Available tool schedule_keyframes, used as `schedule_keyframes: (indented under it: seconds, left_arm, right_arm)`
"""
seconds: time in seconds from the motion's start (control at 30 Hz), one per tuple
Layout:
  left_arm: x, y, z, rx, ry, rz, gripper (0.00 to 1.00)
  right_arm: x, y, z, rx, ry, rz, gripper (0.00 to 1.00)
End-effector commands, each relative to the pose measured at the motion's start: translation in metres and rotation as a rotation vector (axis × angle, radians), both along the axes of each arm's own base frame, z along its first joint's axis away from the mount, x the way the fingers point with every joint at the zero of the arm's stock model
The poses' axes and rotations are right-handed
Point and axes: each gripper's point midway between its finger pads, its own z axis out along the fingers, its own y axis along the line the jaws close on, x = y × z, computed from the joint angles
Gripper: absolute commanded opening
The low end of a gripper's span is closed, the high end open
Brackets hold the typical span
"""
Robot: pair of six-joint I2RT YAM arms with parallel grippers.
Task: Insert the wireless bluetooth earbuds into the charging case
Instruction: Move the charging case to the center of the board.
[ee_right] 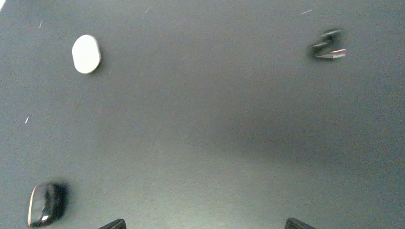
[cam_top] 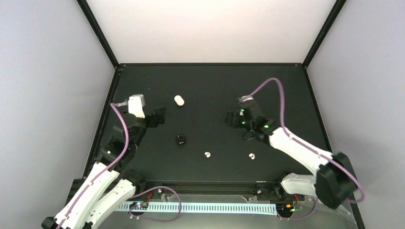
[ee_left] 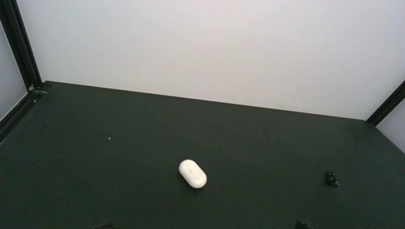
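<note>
jaws of my left gripper (cam_top: 160,117) and right gripper (cam_top: 231,119) stand apart, empty, ready to pick: earbuds (cam_top: 207,154) lie loose by the near edge of the worktop (cam_top: 286,95), charging case (cam_top: 178,100) farther back.

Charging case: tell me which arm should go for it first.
Left, probably. The left tool stands open nearer the charging case, which lies closed and centred in the left wrist view. The right tool, also open, is farther off.
</note>
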Motion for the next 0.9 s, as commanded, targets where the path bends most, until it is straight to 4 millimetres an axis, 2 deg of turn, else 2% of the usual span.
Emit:
schedule_keyframes:
  seconds: [0.0, 0.17, 0.3, 0.43, 0.47, 0.6, 0.87]
  left_arm:
    - [-0.006, -0.002, 0.007, -0.036, -0.023, -0.025, 0.99]
    - [-0.011, 0.006, 0.015, -0.044, -0.052, 0.006, 0.99]
    - [-0.015, 0.015, 0.016, -0.046, -0.066, 0.040, 0.99]
    - [-0.015, 0.015, 0.017, -0.050, -0.073, 0.038, 0.99]
    - [-0.015, 0.015, 0.017, -0.050, -0.073, 0.039, 0.99]
    - [-0.015, 0.016, 0.016, -0.044, -0.071, 0.046, 0.99]
    - [-0.011, 0.019, 0.012, -0.033, -0.059, 0.063, 0.99]
  right_arm:
    - [0.012, 0.081, 0.013, 0.024, -0.036, 0.143, 0.87]
    - [0.051, 0.155, 0.004, 0.015, -0.004, 0.239, 0.84]
    - [0.085, 0.202, -0.003, -0.039, -0.015, 0.317, 0.83]
    - [0.114, 0.230, -0.023, -0.111, -0.026, 0.362, 0.81]
    - [0.119, 0.237, -0.033, -0.121, -0.020, 0.375, 0.81]
    - [0.136, 0.261, -0.042, -0.111, -0.049, 0.419, 0.81]
    - [0.168, 0.287, -0.060, -0.156, -0.048, 0.420, 0.82]
